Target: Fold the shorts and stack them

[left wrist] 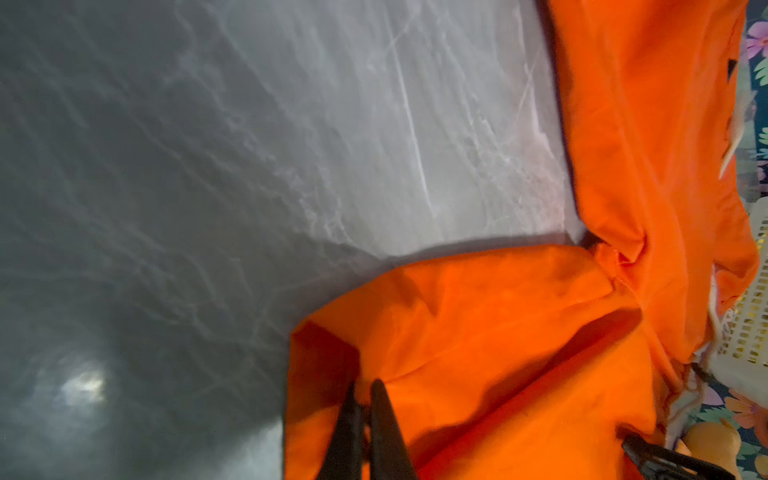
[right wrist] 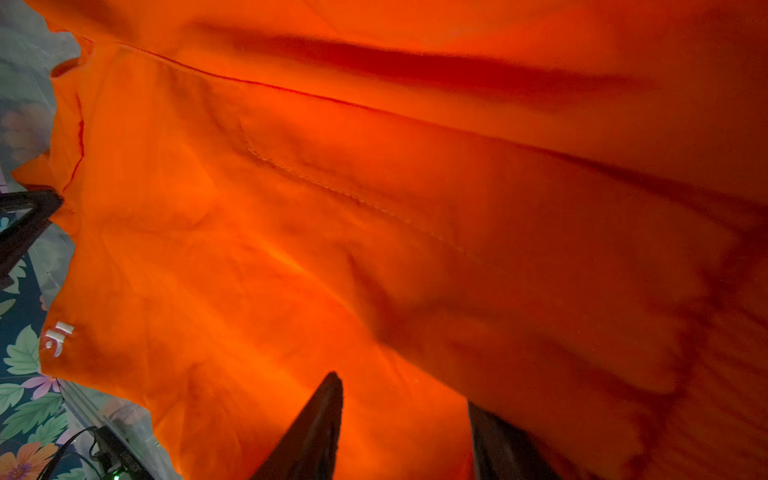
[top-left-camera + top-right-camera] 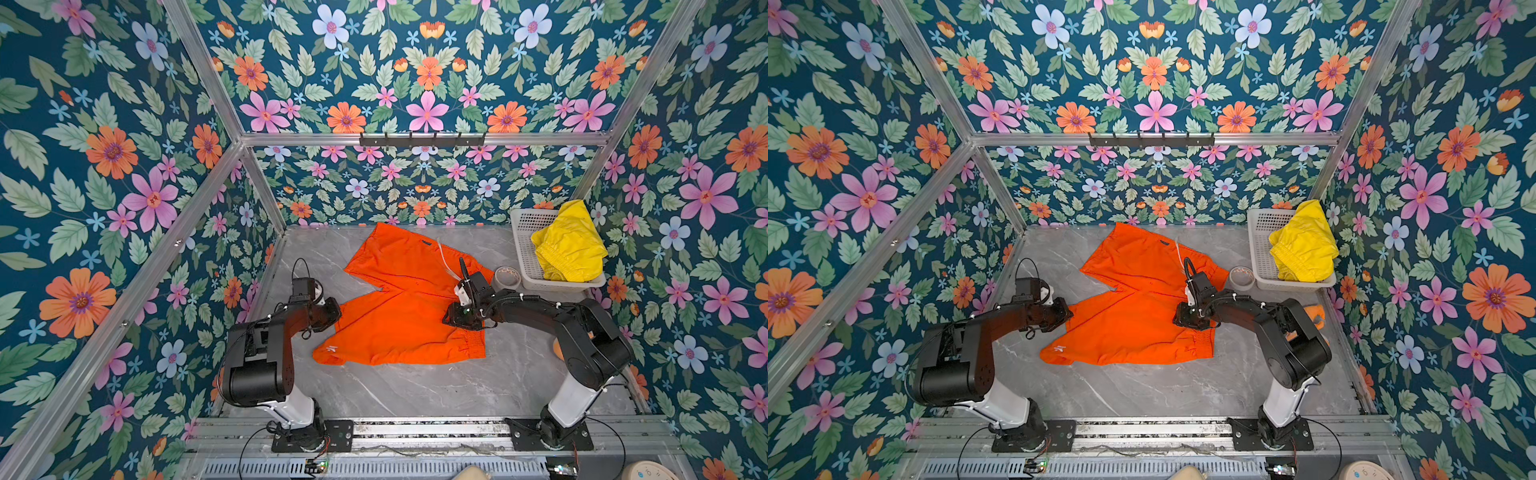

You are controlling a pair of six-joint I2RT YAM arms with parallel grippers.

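Note:
The orange shorts [image 3: 399, 307] [image 3: 1133, 316] lie spread on the grey marble table, legs toward the left, with the small white logo [image 2: 60, 338] at the near hem. At the left edge of the near leg, my left gripper [image 1: 363, 384] [image 3: 338, 311] is shut on a pinch of that orange fabric. Over the waistband end on the right, my right gripper [image 2: 401, 390] [image 3: 446, 320] stands open; orange cloth lies between its fingers and drapes over one of them. The yellow shorts [image 3: 569, 245] [image 3: 1304, 245] sit crumpled in the white basket [image 3: 524, 237].
The basket [image 3: 1260, 237] stands at the back right corner with a tape roll [image 3: 506, 277] [image 3: 1241, 277] beside it. An orange plush toy [image 3: 1314, 313] lies by the right wall behind my right arm. Bare table [image 3: 415, 390] stretches in front of the shorts.

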